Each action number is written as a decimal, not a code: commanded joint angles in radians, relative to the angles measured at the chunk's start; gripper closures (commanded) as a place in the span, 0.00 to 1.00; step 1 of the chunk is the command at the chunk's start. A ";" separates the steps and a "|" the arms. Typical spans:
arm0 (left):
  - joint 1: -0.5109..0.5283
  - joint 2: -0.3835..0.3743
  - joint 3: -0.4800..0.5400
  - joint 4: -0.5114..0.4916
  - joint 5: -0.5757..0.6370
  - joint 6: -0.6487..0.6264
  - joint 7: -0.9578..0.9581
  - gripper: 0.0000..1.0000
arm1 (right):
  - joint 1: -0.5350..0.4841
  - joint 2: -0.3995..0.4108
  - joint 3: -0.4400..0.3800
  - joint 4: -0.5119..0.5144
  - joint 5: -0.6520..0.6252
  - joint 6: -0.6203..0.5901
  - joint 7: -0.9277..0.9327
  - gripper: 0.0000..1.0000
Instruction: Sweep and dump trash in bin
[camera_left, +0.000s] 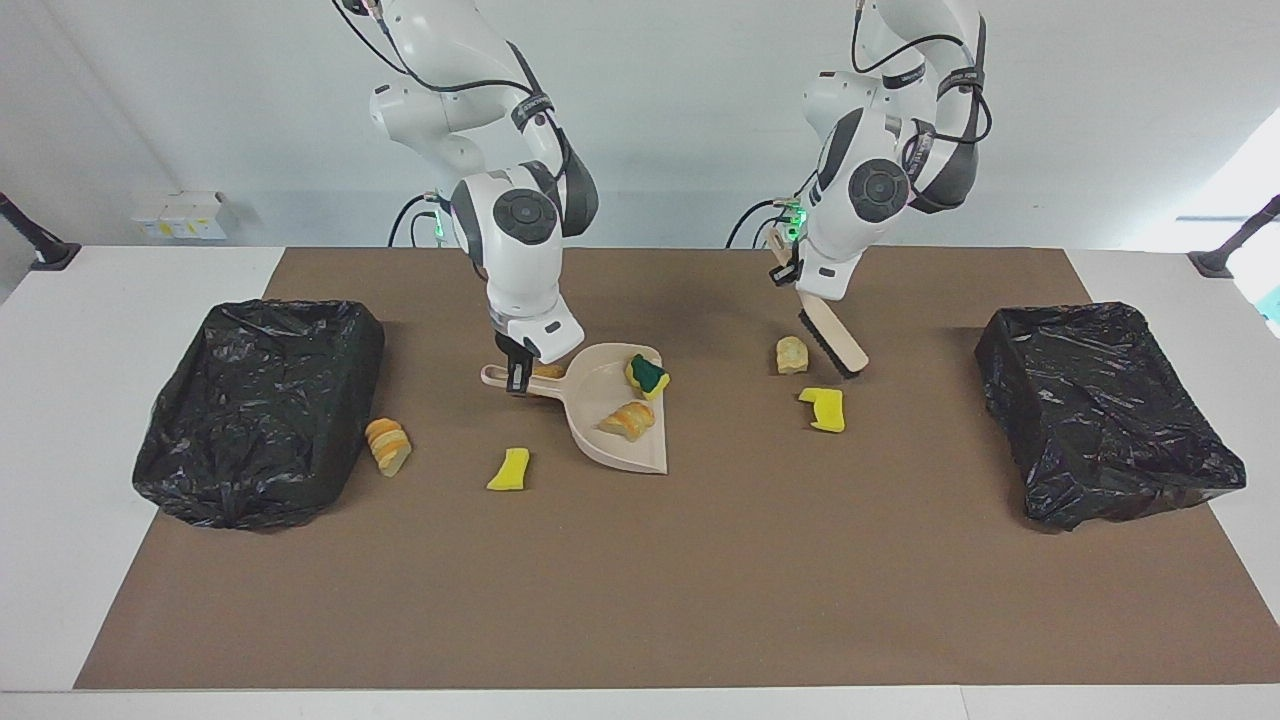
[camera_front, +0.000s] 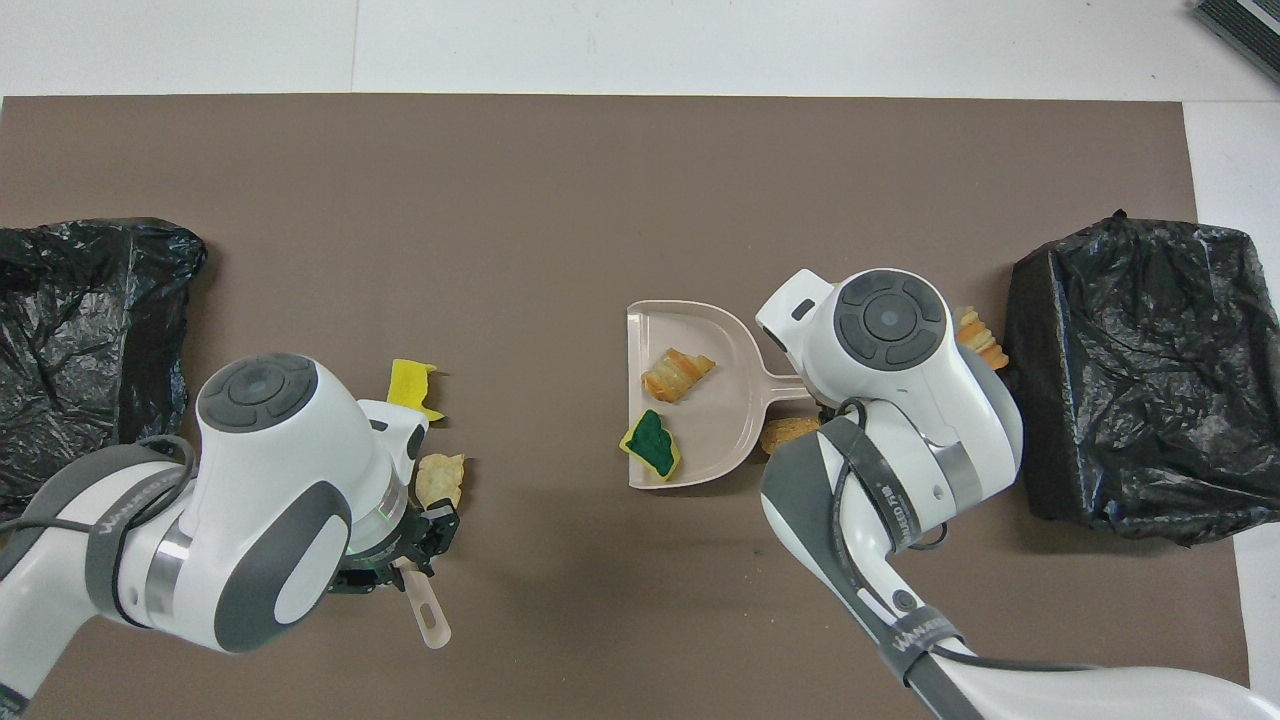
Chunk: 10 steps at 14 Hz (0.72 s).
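I see two black-lined bins (camera_left: 262, 405) flanking the dustpan (camera_left: 612, 410), my right gripper (camera_left: 516, 372) clamped on its handle, left gripper (camera_left: 792, 268) gripping the brush (camera_left: 832, 342), yellow-green sponge piece (camera_left: 647, 375) and orange lump (camera_left: 628, 419) inside the dustpan.

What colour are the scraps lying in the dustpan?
One scrap is green and yellow, the other orange and tan; clearest in the overhead view.

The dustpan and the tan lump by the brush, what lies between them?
Bare mat, facing view, between dustpan and tan lump.

A white table (camera_left: 60, 420) carries a brown mat (camera_left: 640, 580) (plain pale wall (camera_left: 660, 130) above, brightest at one edge).
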 joint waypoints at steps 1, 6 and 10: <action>0.054 -0.038 -0.008 -0.062 -0.012 0.104 0.153 1.00 | -0.002 -0.015 0.006 -0.032 -0.015 0.033 -0.020 1.00; -0.028 0.048 -0.013 -0.052 -0.012 0.280 0.244 1.00 | -0.002 -0.015 0.006 -0.032 -0.015 0.038 -0.020 1.00; -0.121 0.130 -0.018 0.022 -0.018 0.367 0.246 1.00 | -0.001 -0.012 0.007 -0.032 -0.015 0.039 -0.017 1.00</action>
